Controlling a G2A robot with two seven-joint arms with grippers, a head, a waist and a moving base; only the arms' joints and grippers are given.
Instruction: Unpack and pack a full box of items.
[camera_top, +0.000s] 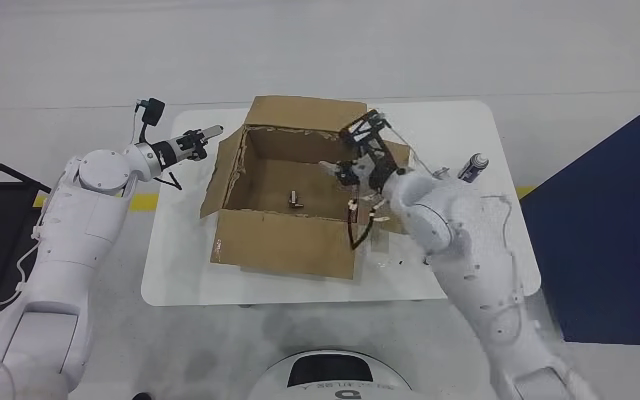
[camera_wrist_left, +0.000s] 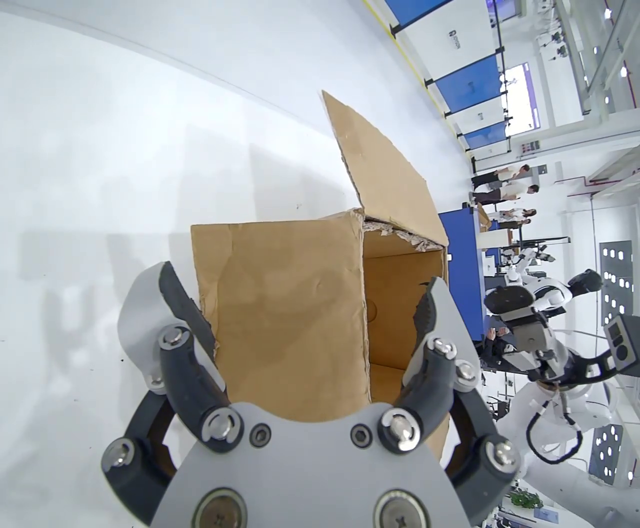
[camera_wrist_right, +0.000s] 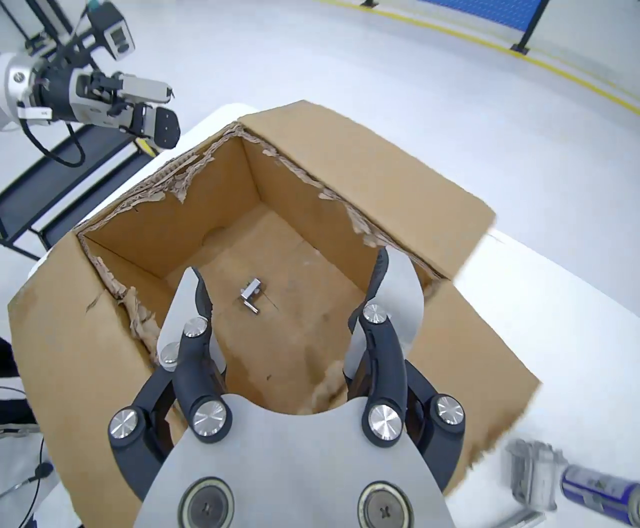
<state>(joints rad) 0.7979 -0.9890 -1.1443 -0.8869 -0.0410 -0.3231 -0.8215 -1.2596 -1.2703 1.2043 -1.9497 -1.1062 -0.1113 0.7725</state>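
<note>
1. Corrugated brown cardboard box (camera_top: 285, 195), flaps splayed and rims torn, sits on the white bench (camera_top: 470, 130).
2. One small bright metal piece (camera_wrist_right: 251, 295), possibly a clip, lies on its floor; unpacking looks nearly complete.
3. Right claw (camera_wrist_right: 287, 272), spread and empty, hangs over the opening, aimed inward.
4. Left claw (camera_wrist_left: 300, 290), spread, faces a side flap, idle and clear of it.

The white table (camera_top: 175, 262) carries an open cardboard box (camera_top: 280, 245) and a can (camera_top: 473, 166).
</note>
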